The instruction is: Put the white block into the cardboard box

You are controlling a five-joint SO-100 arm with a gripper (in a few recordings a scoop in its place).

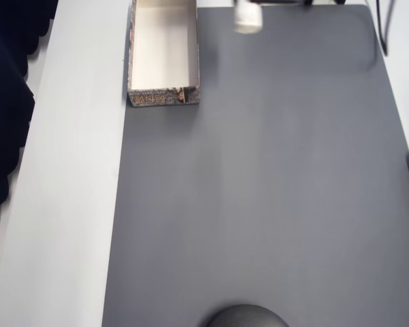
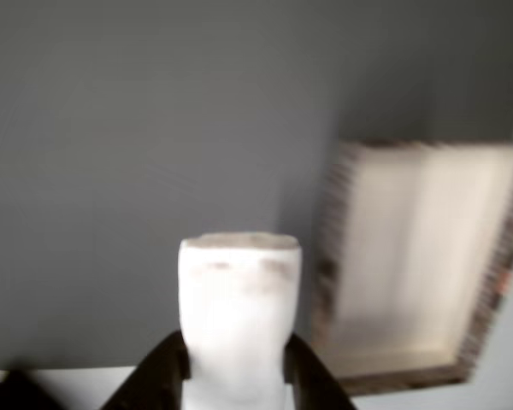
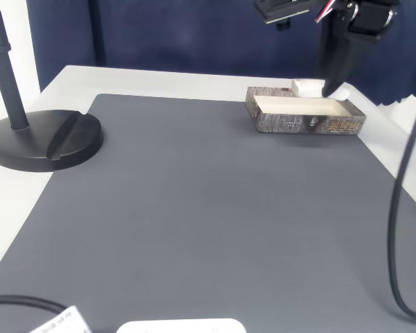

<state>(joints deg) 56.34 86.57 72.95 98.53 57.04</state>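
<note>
Smooth grey matting covers the desk (image 1: pixel 75 204); a shallow patterned cardboard box (image 1: pixel 163 97) sits upper left, while the hand (image 2: pixel 236 363) clamps a plain white block (image 2: pixel 238 307) beside it.

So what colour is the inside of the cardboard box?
Cream-white, clearest in the overhead view: cardboard box.

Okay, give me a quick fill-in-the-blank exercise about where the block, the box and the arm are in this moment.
1. The white block is clamped between the dark ____ in the wrist view.
2. The cardboard box sits at the mat's edge, and its inside is ____.
3. In the overhead view the block is to the ____ of the box.
4. The mat is dark ____.

Missing words: jaws; empty; right; grey
</note>
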